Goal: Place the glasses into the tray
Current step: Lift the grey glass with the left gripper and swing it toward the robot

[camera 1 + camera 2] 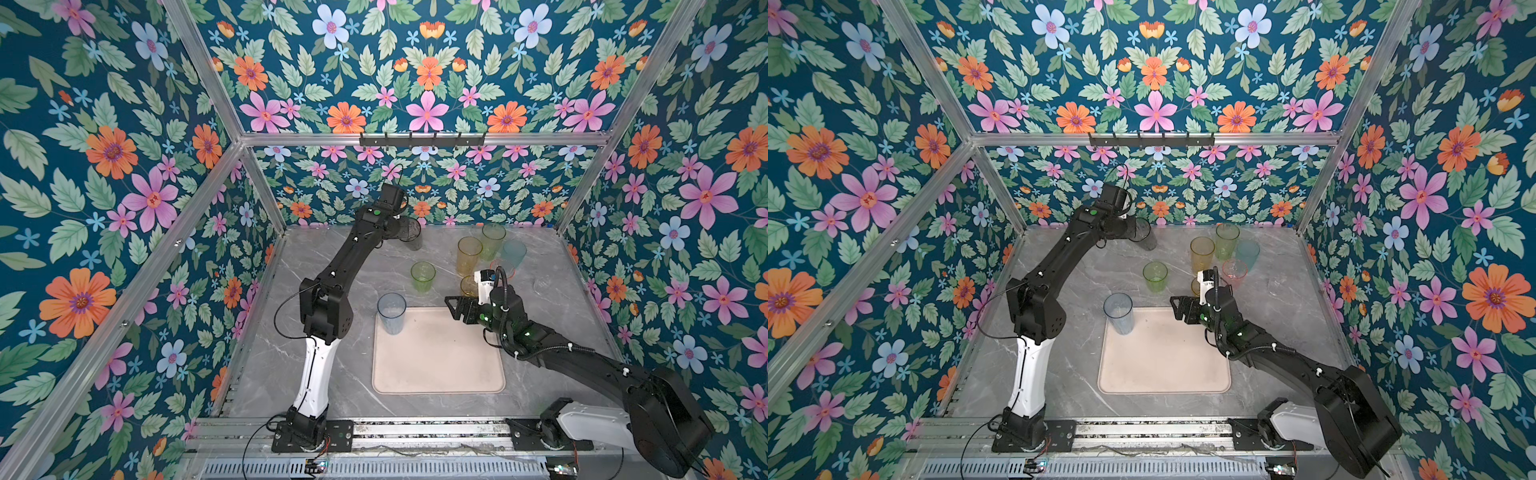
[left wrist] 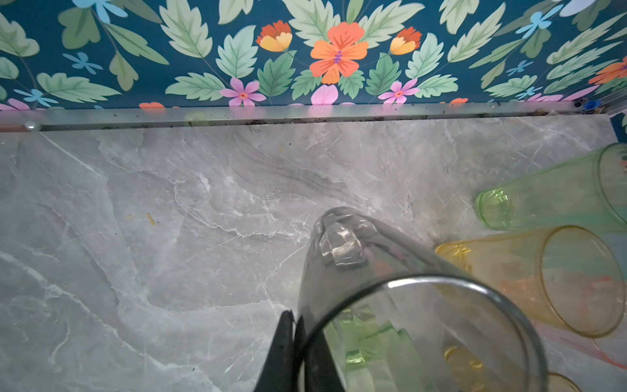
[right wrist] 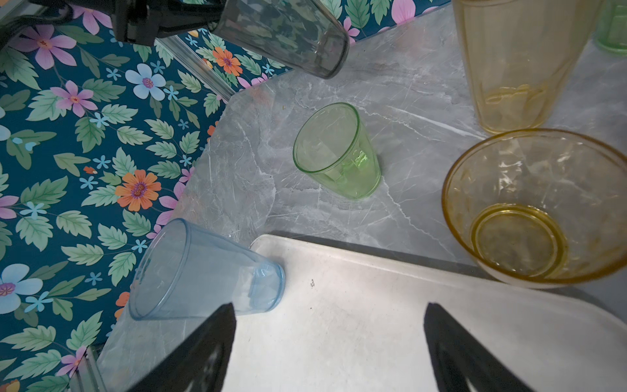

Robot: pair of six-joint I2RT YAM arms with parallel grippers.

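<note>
Marbled bench (image 1: 270, 374) holds most glasses (image 1: 469, 255); blue tumbler (image 1: 391, 313) stands in tray (image 1: 436, 365), left jaws grip grey tumbler (image 1: 413, 235), right jaws released.

— What sits beneath the right gripper (image 1: 452, 308)?
— The tray (image 1: 436, 374). A tall tumbler (image 1: 391, 313) stands in its corner, ahead of that gripper.
— And at the left gripper (image 2: 293, 317)?
— The raised tumbler (image 2: 390, 288), in its jaws, with a cluster of tumblers (image 1: 469, 251) to its right.

Mostly hidden behind right wrist camera (image 1: 484, 289): short amber tumbler (image 1: 467, 285). Cut by picture edge: smoke-grey tumbler (image 2: 342, 246). Outline indistinct: clear tumbler (image 1: 542, 286).
</note>
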